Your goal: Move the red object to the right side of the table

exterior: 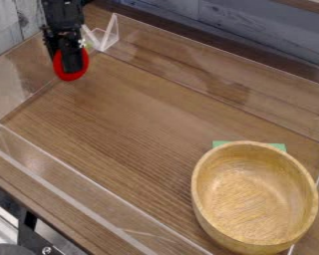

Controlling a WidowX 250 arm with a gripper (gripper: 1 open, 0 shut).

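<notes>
Nearest the camera, at the right front of the tabletop (123, 149), sits a round wooden bowl (254, 207), with a green scrap (229, 145) peeping out from behind its far rim. A low clear acrylic wall (69, 184) runs along the near edge. The wide middle of the wood-grain surface carries nothing.

Far back in the left corner the gripper (69, 58) hangs from above, its jaws clamped on the red object (72, 66), which shows just below the black fingers. The fruit looks to be off the wood, though from this angle how far clear it is cannot be told.

Judging by this, the pick-up is done and the carry is the step in hand. The next move calls for a long sweep across to the right side, keeping the grip firm on a small glossy thing, then lowering onto bare wood short of the bowl and the side wall before letting go
</notes>
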